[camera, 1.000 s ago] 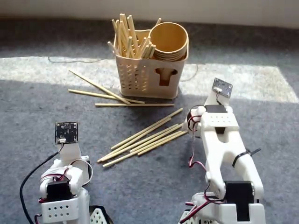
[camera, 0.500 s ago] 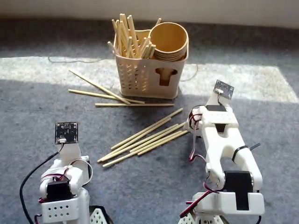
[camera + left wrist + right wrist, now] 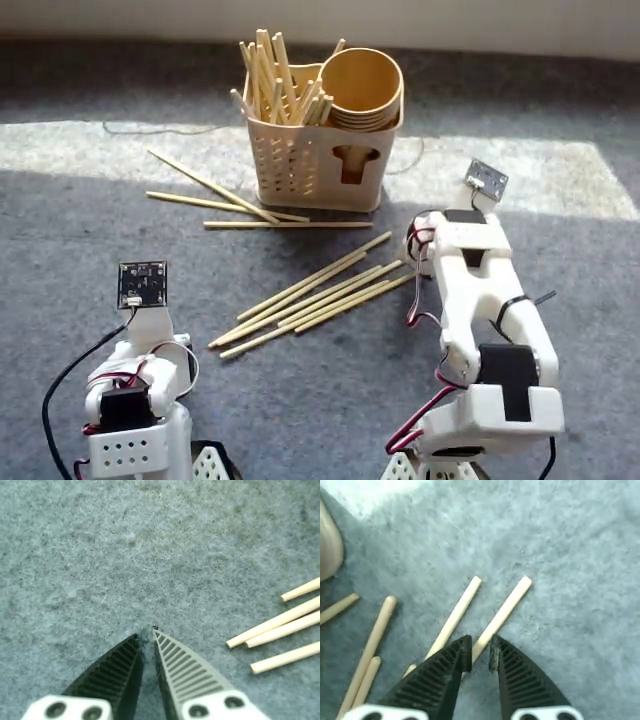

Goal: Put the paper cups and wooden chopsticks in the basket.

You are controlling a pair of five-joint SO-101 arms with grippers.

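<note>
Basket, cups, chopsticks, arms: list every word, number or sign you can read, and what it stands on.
None can be read. The basket, the paper cups, the chopsticks and the carpet bear no print; the left arm's small board and the right arm's small board show nothing legible.

No legible text, labels, numbers or signs. The 2 wrist circuit boards (image 3: 143, 283), nearer the camera than the basket (image 3: 300, 165): any print too small to read.
</note>
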